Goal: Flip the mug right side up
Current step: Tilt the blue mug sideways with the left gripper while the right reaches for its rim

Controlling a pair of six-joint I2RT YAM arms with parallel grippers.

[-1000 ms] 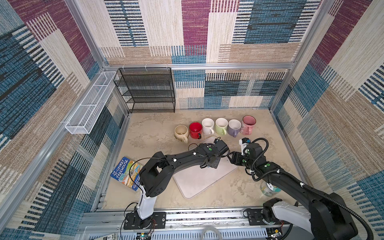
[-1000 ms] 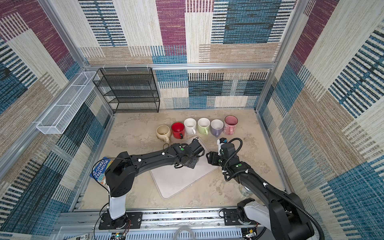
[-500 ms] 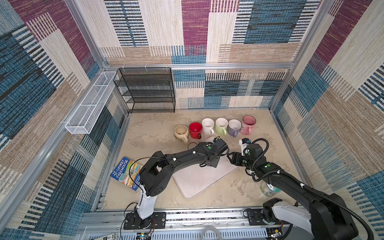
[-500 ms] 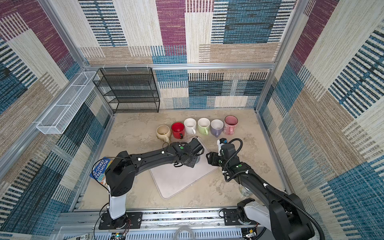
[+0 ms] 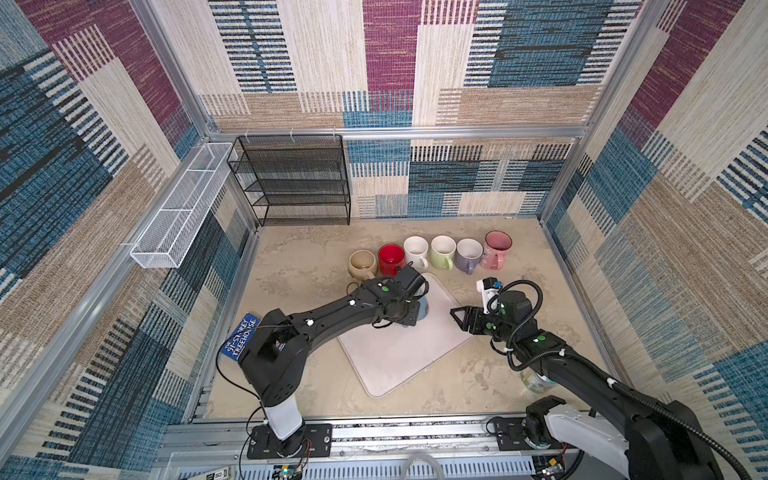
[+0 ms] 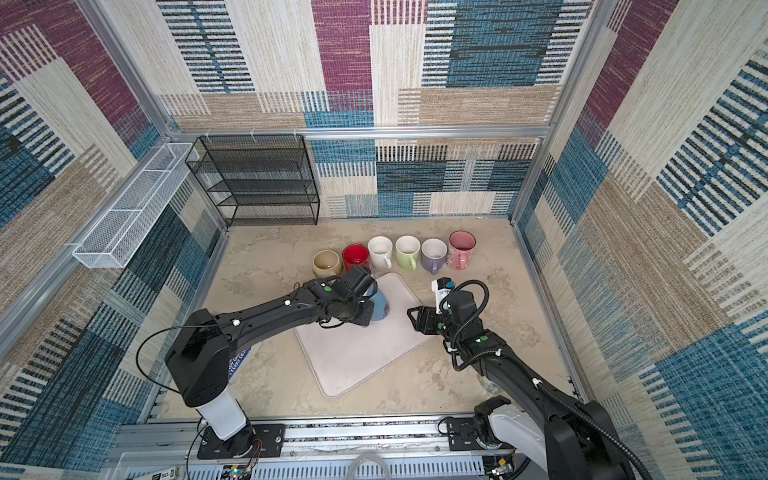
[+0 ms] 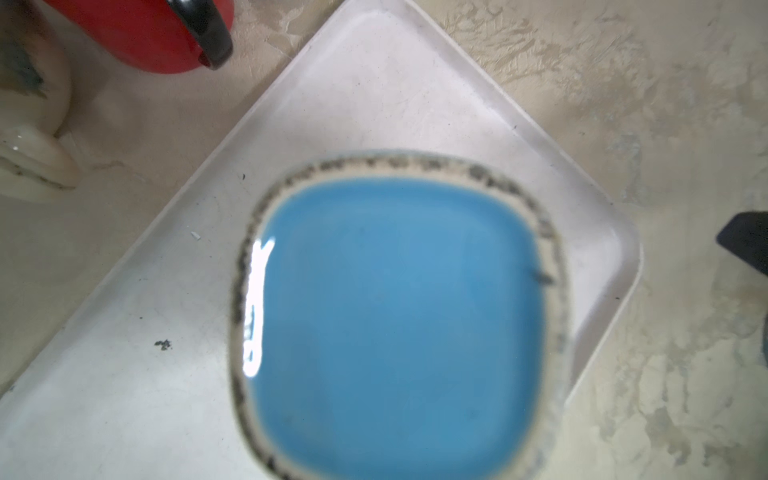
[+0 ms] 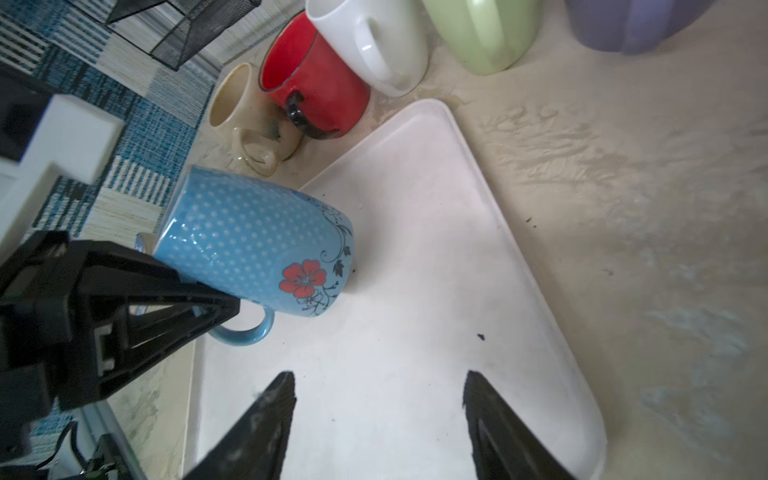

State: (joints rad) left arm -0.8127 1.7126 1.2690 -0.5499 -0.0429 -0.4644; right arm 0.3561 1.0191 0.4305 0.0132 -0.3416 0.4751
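Observation:
A blue polka-dot mug [image 8: 257,245] with a red flower is held upside down, rim above the white tray [image 8: 436,249] and slightly tilted. Its flat blue base [image 7: 399,324] fills the left wrist view. In both top views the mug [image 5: 423,309] [image 6: 380,305] peeks out beside the left arm's wrist. My left gripper [image 8: 216,307] is shut on the mug's handle from the base side. My right gripper [image 8: 380,386] [image 5: 457,318] is open and holds nothing. It hovers low over the tray's right edge and points at the mug.
Several upright mugs line the back: beige [image 5: 362,264], red [image 5: 390,257], white [image 5: 415,251], green [image 5: 442,251], purple [image 5: 468,255], pink [image 5: 496,249]. A black wire rack [image 5: 295,178] and a white wire basket [image 5: 178,208] stand at the back left. A blue book [image 5: 243,338] lies at the left.
The left wrist has moved up and to the left with the mug. The right arm has moved a little; the row of mugs has not moved.

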